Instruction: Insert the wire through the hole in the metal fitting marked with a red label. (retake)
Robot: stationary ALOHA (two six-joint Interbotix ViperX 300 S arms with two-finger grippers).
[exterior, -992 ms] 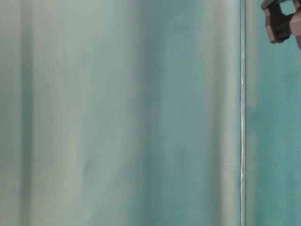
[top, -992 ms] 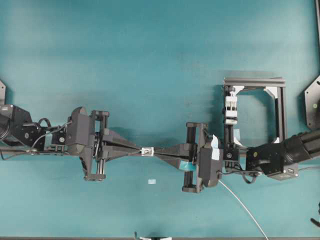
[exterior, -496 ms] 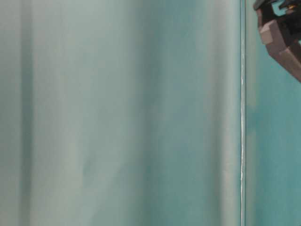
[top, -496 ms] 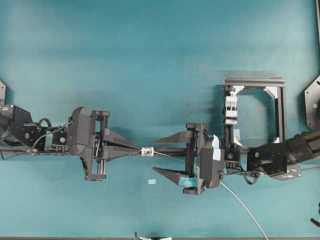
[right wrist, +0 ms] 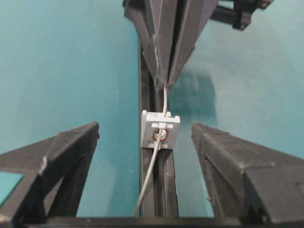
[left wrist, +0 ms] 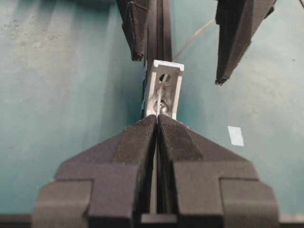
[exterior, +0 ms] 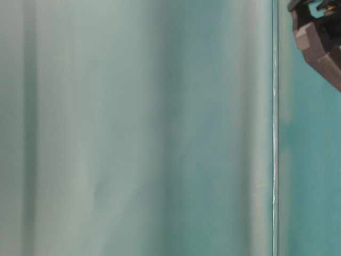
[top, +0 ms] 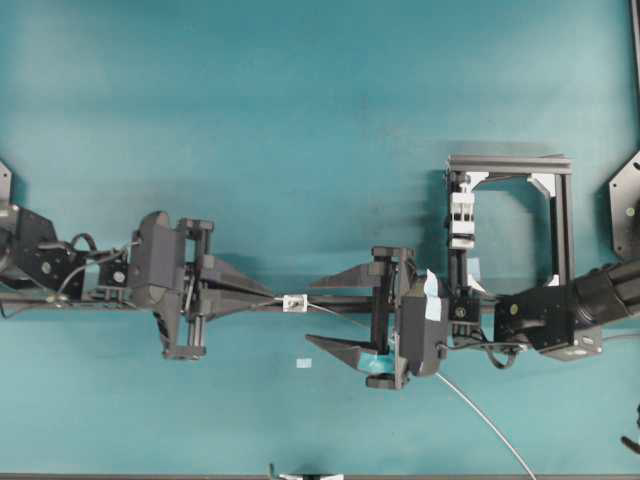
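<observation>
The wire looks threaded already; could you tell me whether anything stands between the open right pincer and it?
Nothing visible does. The wire runs through the metal fitting and lies free between the right pincer's spread fingers, while the left pincer holds its far end.

wire [top: 480, 415] (cut off at frame edge)

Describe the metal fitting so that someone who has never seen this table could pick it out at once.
Find the long black rail lying across the teal table between the two arms. On it, between the shut left pincer and the open right pincer, sits the metal fitting. It is the only small silvery-white square block there, with the wire through its red-ringed hole, unlike the tall white clamp in the black frame.
</observation>
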